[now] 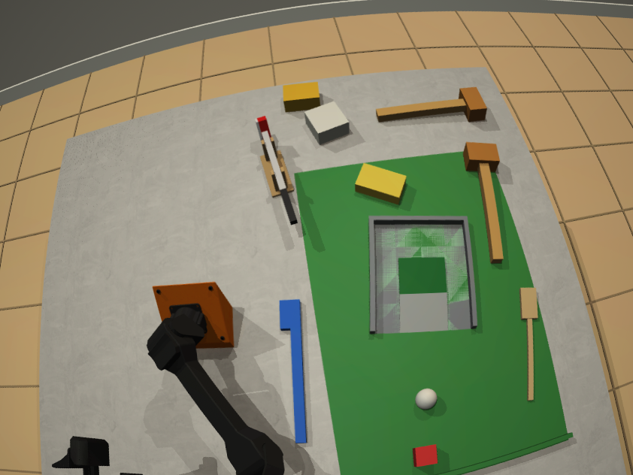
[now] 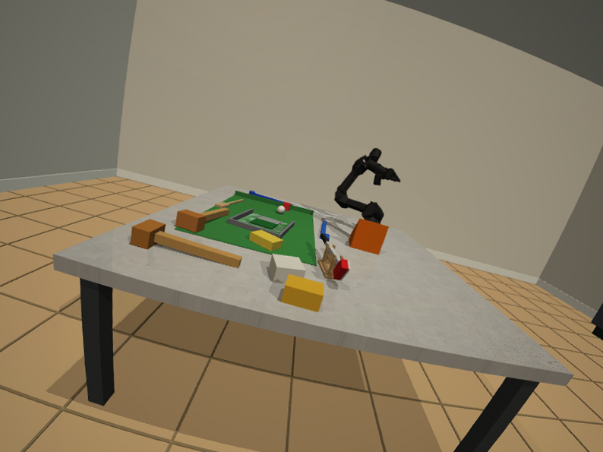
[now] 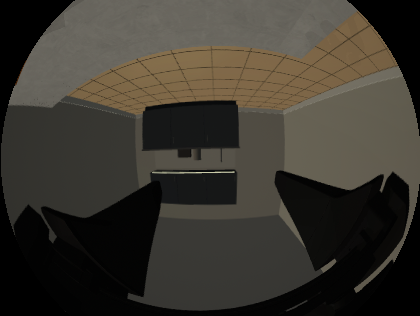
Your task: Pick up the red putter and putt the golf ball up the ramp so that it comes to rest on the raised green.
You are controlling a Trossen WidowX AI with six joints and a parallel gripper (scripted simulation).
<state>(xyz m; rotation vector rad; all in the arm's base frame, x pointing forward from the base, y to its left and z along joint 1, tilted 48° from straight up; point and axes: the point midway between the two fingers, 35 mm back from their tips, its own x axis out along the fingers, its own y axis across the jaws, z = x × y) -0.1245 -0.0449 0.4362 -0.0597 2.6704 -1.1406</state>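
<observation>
A red block stands at the near end of the green mat; I cannot see a handle on it, and no other red putter shows clearly. The white golf ball lies on the mat between that block and the grey-walled frame. Inside the frame are a pale grey ramp panel and a dark green square. My gripper is open with nothing between its fingers, raised high and pointing away from the mat.
A blue L-shaped stick lies between the orange block and the mat. A catapult-like lever, yellow blocks, a white block and wooden mallets lie around the frame and at the far end.
</observation>
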